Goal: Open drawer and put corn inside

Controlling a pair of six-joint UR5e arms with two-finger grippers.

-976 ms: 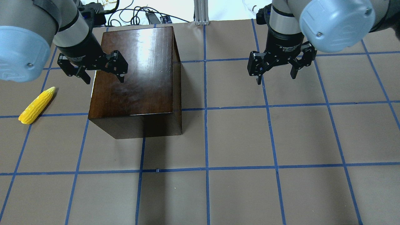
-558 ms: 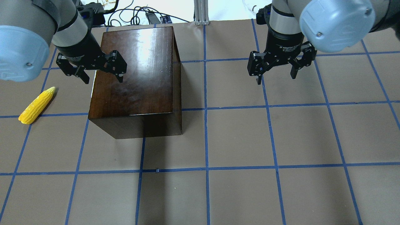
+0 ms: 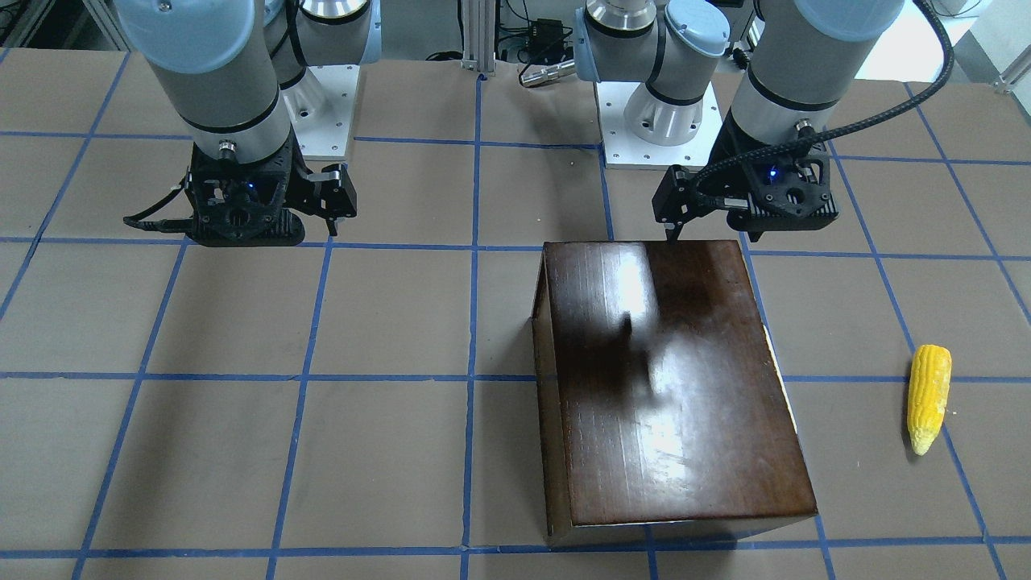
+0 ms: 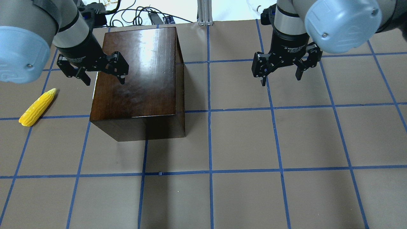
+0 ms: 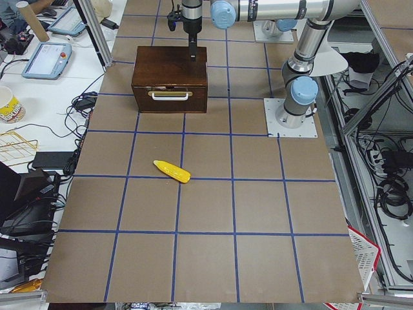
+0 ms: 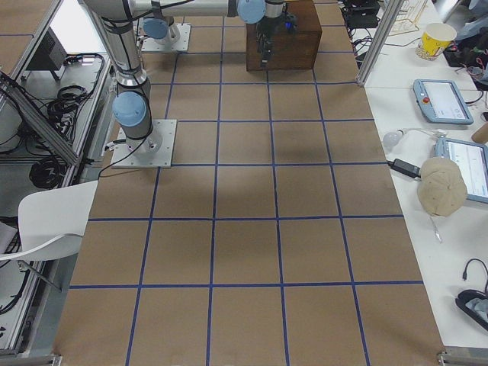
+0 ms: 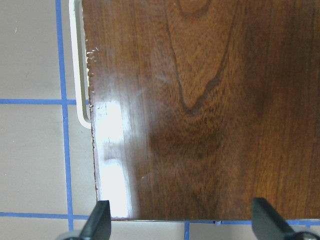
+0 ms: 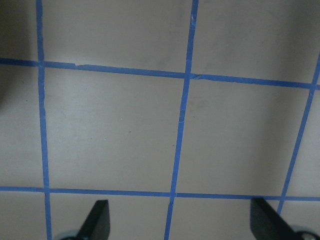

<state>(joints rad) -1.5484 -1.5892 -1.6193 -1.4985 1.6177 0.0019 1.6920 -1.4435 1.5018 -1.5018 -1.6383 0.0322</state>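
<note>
The glossy dark-brown box (image 4: 136, 82) stands at the back left of the table. Its drawer (image 5: 161, 104) is shut, and its front with a white handle (image 7: 80, 65) faces the robot's left. The yellow corn (image 4: 37, 107) lies on the table to the left of the box, apart from it; it also shows in the front-facing view (image 3: 928, 397). My left gripper (image 4: 105, 80) is open and empty, above the box's near-left top edge. My right gripper (image 4: 281, 80) is open and empty, above bare table far right of the box.
The table is brown paper with a blue tape grid. An aluminium post (image 4: 203, 12) and cables (image 4: 140, 16) stand at the far edge. The arm bases (image 3: 652, 121) sit on the robot's side. Operator tables with tablets (image 6: 442, 99) flank the far side.
My left gripper has stayed still over the box. The right gripper, box and corn have not moved.
</note>
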